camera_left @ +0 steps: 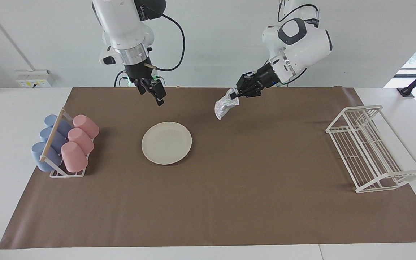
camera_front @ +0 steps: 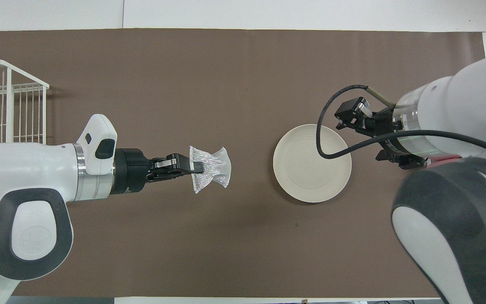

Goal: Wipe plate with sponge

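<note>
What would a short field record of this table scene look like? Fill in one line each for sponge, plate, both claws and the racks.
sponge: silvery wad held up in the air by the left claw
plate: cream-white, bare, flat on the brown mat
left claw: shut on sponge
right claw: open, holding nothing, raised
cup rack: pink and blue cups, right arm's end
wire rack: white, left arm's end

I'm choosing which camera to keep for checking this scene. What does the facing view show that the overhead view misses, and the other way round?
Only the facing view shows the rack of pink and blue cups and the whole white wire rack; overhead, the right arm covers the cups and the wire rack is cut off.

Only the overhead view shows the sponge spread like a fan from above.

Both show the plate bare on the brown mat, the left gripper shut on the sponge in the air, and the right gripper open, holding nothing.
</note>
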`<state>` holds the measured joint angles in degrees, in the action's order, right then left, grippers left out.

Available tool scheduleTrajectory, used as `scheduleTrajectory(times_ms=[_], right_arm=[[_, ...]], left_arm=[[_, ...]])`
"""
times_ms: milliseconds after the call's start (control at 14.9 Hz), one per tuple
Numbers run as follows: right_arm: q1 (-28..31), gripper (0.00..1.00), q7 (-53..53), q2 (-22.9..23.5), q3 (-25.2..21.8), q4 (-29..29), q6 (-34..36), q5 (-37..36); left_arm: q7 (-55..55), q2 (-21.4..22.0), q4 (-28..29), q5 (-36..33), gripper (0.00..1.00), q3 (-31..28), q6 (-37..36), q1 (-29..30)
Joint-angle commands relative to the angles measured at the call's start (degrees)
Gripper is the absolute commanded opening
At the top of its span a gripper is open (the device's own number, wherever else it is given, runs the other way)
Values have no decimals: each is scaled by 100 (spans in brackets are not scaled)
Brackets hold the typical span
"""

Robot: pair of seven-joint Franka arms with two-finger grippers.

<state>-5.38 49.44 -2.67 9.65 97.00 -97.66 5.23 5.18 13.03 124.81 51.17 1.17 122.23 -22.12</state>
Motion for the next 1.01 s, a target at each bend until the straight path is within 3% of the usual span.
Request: scheduleTrajectory(times_ms=[0,201,469,804,939], right_arm=[[606,100,-1922,-67,72,65,46,-189],[1213,100,-3305,-49,72,56,11,-189],[1452,100,-4371,-49,72,56,28,-189],[1347,100,-4505,-49,89,56,10,-189],[1329,100,-4575,-32,81,48,2,-189]], left_arm=[[605,-318,-630,-1384,0,41,-707,339],[888,-573,-1246,-2670,0,41,-1515,629],[1115,-714,-1687,-4514,0,41,-2247,727],[1249,-732,-1688,-6913,0,41,-2546,727],[1266,-933,-1818,-7767,0,41,-2704,727]])
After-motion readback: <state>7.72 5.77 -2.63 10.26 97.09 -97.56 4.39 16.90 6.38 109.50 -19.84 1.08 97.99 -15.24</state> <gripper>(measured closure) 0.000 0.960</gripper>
